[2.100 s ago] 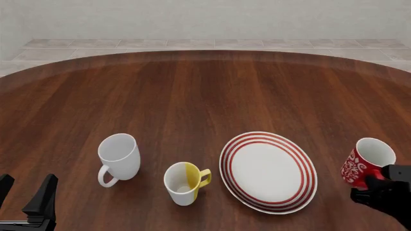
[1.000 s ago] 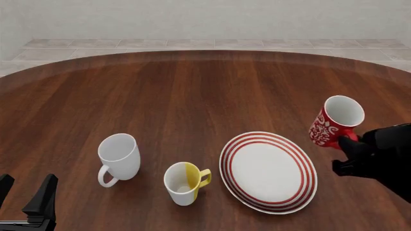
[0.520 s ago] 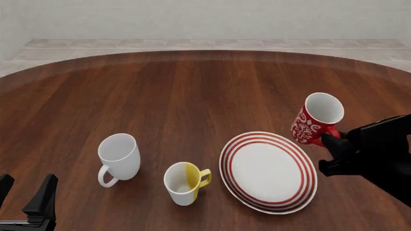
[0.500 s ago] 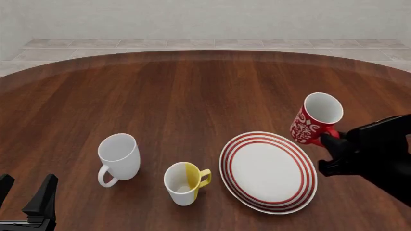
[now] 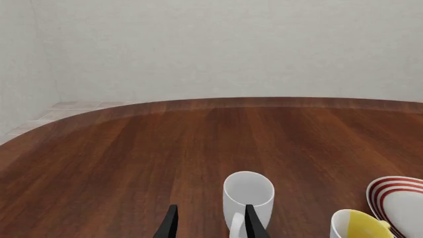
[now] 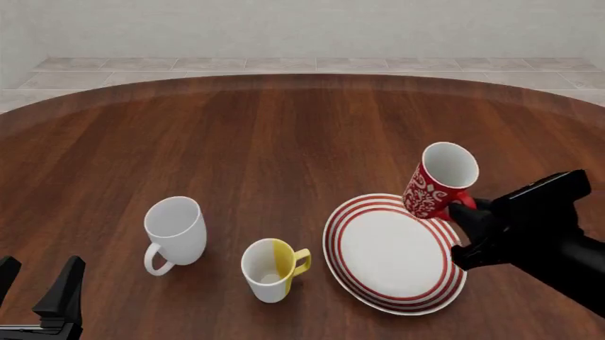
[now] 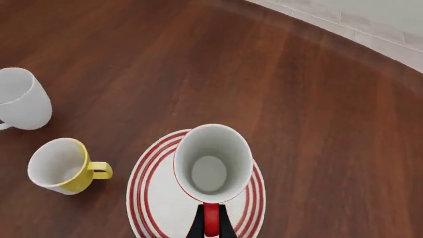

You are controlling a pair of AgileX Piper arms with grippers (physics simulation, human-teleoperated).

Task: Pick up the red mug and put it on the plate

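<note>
The red mug [image 6: 437, 182] with its white swirls hangs in the air over the right rim of the plate [image 6: 394, 253], held by its red handle. My right gripper [image 6: 463, 213] is shut on that handle. In the right wrist view the red mug [image 7: 212, 163] shows its white inside above the plate [image 7: 148, 198], and the right gripper [image 7: 210, 225] pinches the handle. My left gripper [image 6: 38, 294] stays low at the near left, open and empty; its fingers [image 5: 170, 224] frame wood and the white mug's handle in the left wrist view.
A plain white mug [image 6: 176, 231] stands left of centre, and a white-and-yellow mug [image 6: 272, 269] sits between it and the plate. Both appear in the right wrist view, the white mug [image 7: 23, 105] and the yellow mug [image 7: 61, 166]. The table's far edge curves behind.
The right arm has lifted the red mug off the table at the right and carried it leftward, lowering it over the plate's right rim. The left arm has not moved.
</note>
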